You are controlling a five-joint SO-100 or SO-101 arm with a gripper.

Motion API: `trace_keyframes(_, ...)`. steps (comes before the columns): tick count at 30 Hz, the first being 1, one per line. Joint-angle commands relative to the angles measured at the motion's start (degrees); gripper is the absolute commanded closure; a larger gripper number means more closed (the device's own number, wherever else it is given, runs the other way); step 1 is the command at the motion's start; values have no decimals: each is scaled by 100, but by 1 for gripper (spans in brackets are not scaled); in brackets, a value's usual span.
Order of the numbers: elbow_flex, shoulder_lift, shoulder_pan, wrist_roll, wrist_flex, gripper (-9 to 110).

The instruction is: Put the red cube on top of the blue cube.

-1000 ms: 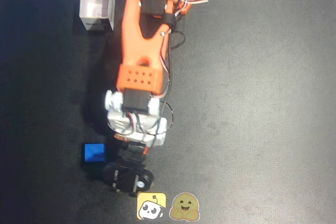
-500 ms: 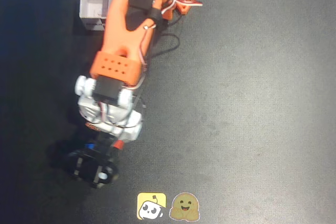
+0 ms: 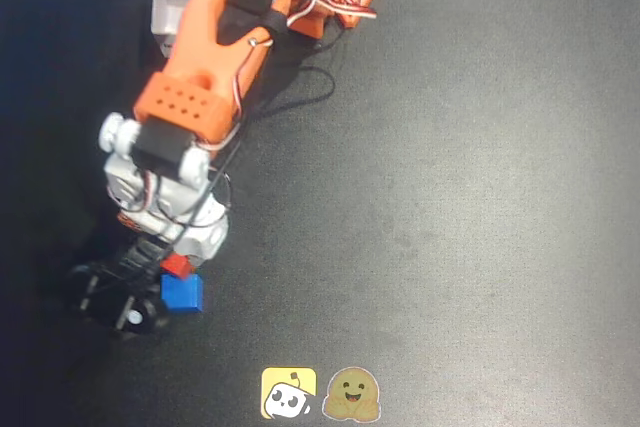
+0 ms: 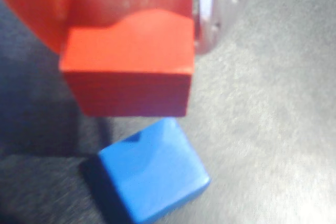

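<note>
In the wrist view the red cube (image 4: 126, 61) fills the upper left, clamped between an orange finger (image 4: 37, 9) on its left and a pale finger (image 4: 215, 19) on its right. My gripper (image 4: 128, 51) is shut on it. The blue cube (image 4: 149, 179) lies on the dark mat below it and slightly to the right, with a gap showing between the two. From overhead, the red cube (image 3: 176, 265) peeks out under the wrist at the gripper (image 3: 172, 267), right at the far edge of the blue cube (image 3: 182, 293). The arm hides most of the red cube there.
A white open box (image 3: 168, 5) stands at the top left, half covered by the orange arm (image 3: 200, 57). Two cartoon stickers (image 3: 289, 393) (image 3: 351, 395) lie at the bottom edge. The dark mat stretches wide to the right.
The arm has swung to the left in the overhead view. The blue cube, hidden under the gripper half a second ago, shows again in its old place, with the red cube now at its far edge.
</note>
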Motion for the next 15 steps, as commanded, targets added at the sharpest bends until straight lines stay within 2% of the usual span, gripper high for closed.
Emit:
trace_keyframes(1, -589, 158, 62, -88, 123, 100)
trace_keyframes(15, -1415, -598, 62, -105, 176, 100)
